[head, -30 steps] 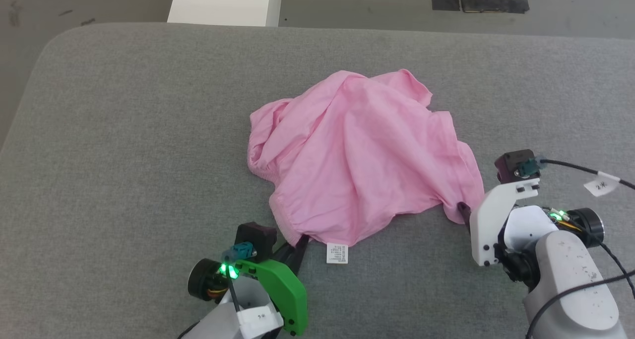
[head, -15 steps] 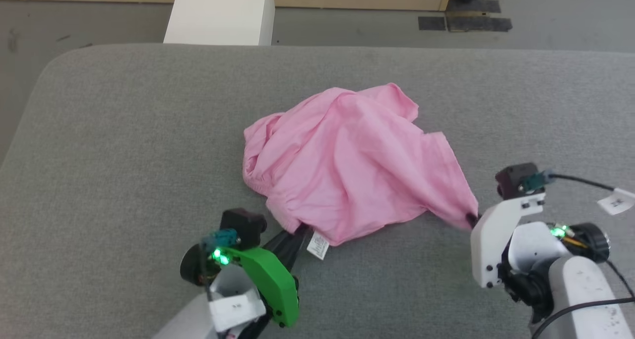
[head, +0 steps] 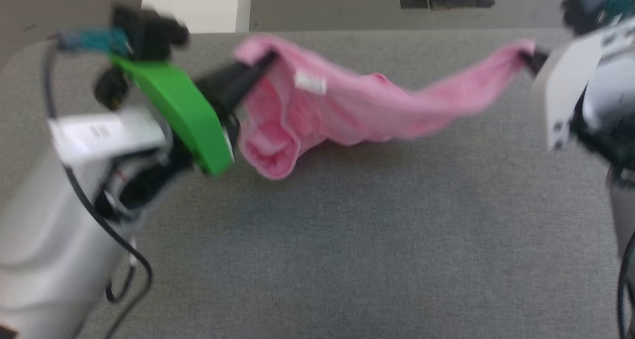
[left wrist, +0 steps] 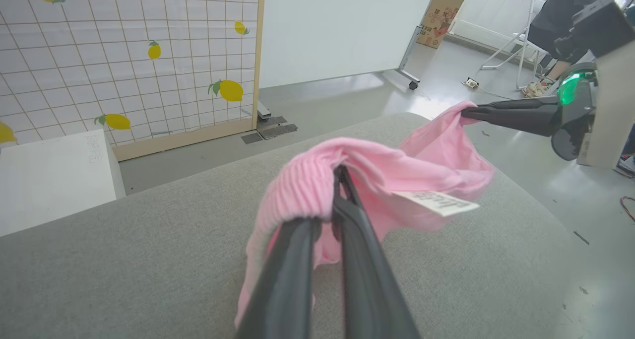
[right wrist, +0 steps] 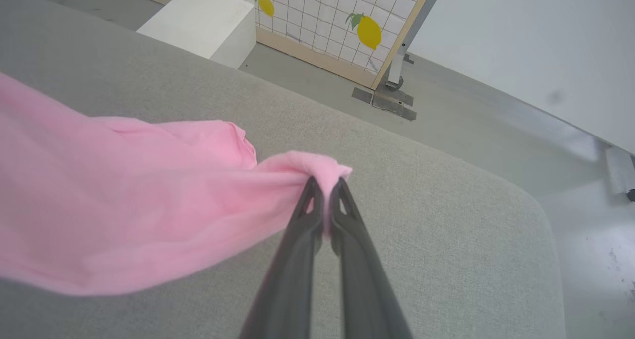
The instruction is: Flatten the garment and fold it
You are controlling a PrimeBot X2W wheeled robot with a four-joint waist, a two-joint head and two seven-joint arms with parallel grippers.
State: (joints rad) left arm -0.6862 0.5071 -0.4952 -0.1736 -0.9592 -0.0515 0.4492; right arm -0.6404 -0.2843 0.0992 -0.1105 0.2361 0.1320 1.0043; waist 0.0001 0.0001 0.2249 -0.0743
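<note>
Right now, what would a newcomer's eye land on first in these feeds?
The pink garment hangs stretched across the upper head view, sagging over the grey padded surface. The left gripper is shut on its ribbed waistband end, the right gripper on the opposite corner. A white care label sticks out near the left grip.
</note>
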